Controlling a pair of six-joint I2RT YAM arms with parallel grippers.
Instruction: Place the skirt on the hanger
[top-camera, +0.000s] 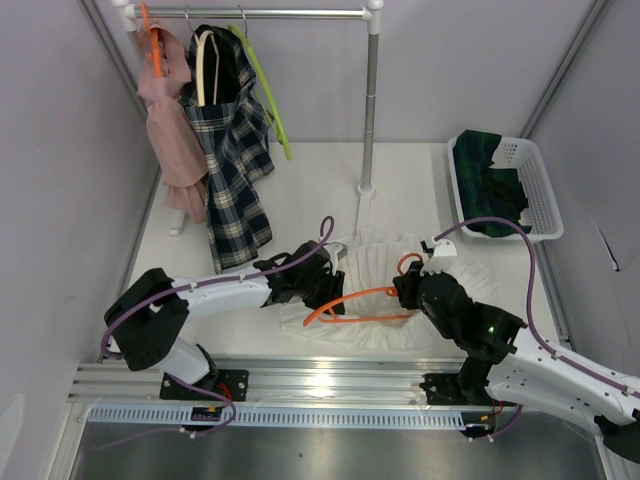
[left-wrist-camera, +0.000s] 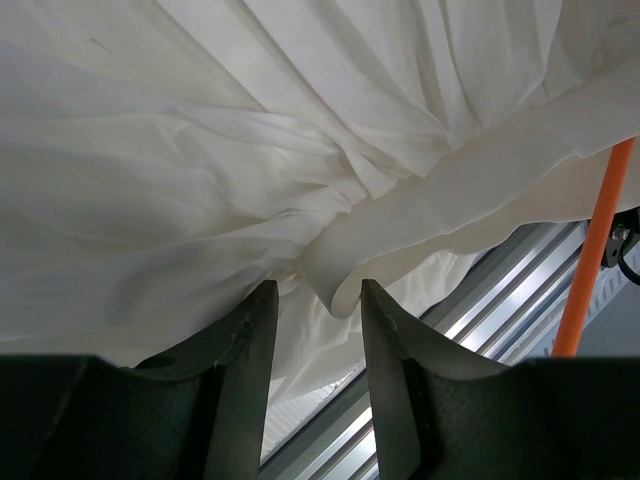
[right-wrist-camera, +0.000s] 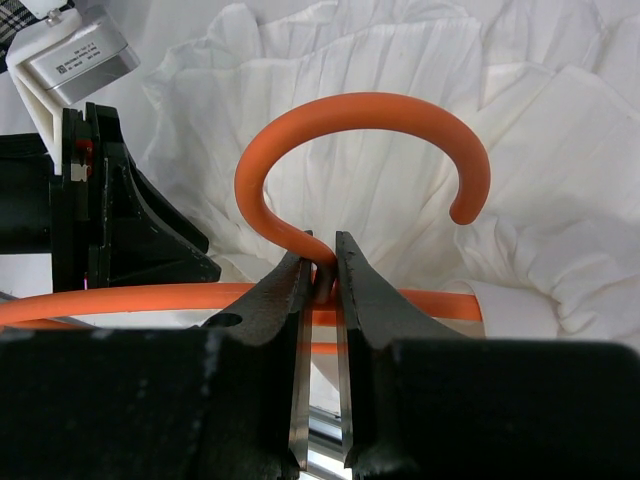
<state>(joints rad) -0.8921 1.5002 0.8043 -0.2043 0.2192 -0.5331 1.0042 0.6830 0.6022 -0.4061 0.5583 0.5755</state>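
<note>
A white pleated skirt (top-camera: 375, 275) lies crumpled on the table in front of both arms. An orange hanger (top-camera: 352, 303) lies across its near part. My right gripper (top-camera: 408, 288) is shut on the hanger's neck (right-wrist-camera: 322, 275), just below its hook (right-wrist-camera: 360, 125). My left gripper (top-camera: 330, 290) is open at the skirt's left side. In the left wrist view a fold of the skirt's waistband (left-wrist-camera: 345, 265) hangs between the fingertips (left-wrist-camera: 262, 300), which stand apart from it. The hanger's bar (left-wrist-camera: 595, 250) shows at that view's right edge.
A clothes rail (top-camera: 270, 14) at the back holds a pink garment (top-camera: 172, 130), a plaid garment (top-camera: 235, 170) and a green hanger (top-camera: 265, 85). Its post (top-camera: 370, 105) stands behind the skirt. A white basket (top-camera: 535, 185) with dark green clothing sits at the right.
</note>
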